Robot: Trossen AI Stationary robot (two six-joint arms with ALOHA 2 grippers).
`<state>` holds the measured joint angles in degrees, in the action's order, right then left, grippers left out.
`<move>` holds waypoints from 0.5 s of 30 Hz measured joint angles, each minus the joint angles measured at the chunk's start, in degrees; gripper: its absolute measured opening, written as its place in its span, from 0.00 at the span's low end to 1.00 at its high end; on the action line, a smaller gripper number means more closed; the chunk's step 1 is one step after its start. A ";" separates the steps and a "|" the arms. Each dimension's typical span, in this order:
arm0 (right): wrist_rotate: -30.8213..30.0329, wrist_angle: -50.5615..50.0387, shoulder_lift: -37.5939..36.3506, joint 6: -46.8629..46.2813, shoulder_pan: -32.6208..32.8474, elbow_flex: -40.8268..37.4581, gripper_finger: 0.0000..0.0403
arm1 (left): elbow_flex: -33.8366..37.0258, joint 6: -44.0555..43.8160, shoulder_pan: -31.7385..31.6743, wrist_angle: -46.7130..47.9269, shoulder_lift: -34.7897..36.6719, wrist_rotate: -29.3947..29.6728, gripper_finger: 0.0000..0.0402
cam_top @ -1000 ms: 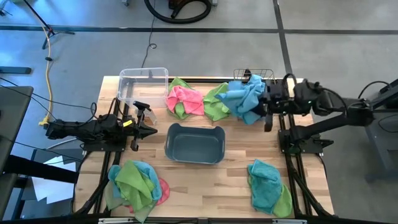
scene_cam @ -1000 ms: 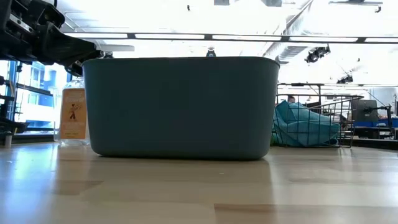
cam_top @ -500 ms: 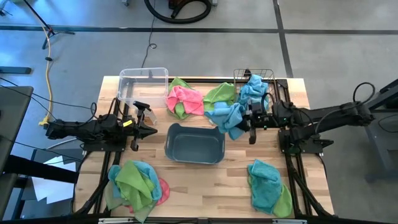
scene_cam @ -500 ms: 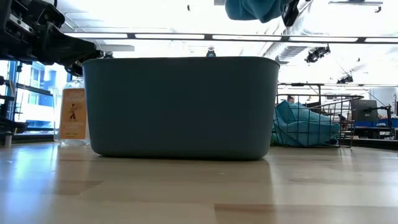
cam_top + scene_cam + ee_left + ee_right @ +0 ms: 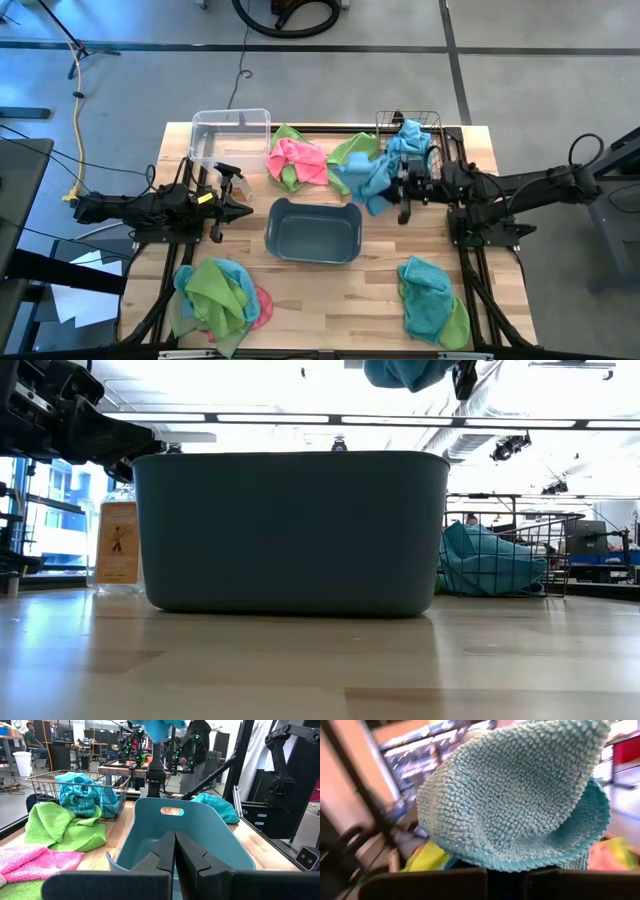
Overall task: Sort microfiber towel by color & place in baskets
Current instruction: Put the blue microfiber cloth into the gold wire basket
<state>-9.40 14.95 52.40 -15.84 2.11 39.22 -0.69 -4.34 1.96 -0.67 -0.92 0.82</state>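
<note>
A blue towel (image 5: pixel 365 180) hangs from the right claw (image 5: pixel 402 190), pinched tight, in the air between the wire basket (image 5: pixel 408 122) and the grey-blue tub (image 5: pixel 313 231). More blue cloth already lies in the wire basket, so that looks like the towel's place. To do this well, carry the towel fully over the basket's rim before letting go, keeping its hanging end off the green towel (image 5: pixel 352 153). The left claw (image 5: pixel 243 209) waits, pressed together, beside the tub.

Right gripper (image 5: pixel 398 192) reaches inward over the table, jaws clamped; left gripper (image 5: pixel 243 211) hangs still in the air, jaws closed.
</note>
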 joint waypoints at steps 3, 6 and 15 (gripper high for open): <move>0.14 2.47 0.00 -0.19 -4.84 0.78 0.02 | 0.00 0.00 0.00 -0.02 0.00 0.00 0.00; 1.48 -2.65 0.16 0.73 -11.10 5.34 0.02 | 0.00 0.00 0.00 -0.01 0.00 0.01 0.00; -1.97 -50.81 12.41 12.12 -31.95 33.51 0.02 | 0.00 0.00 0.02 0.00 0.01 0.01 0.00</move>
<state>-11.38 -35.86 64.82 -3.73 -29.85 72.73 -0.69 -4.34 1.98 -0.67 -0.91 0.83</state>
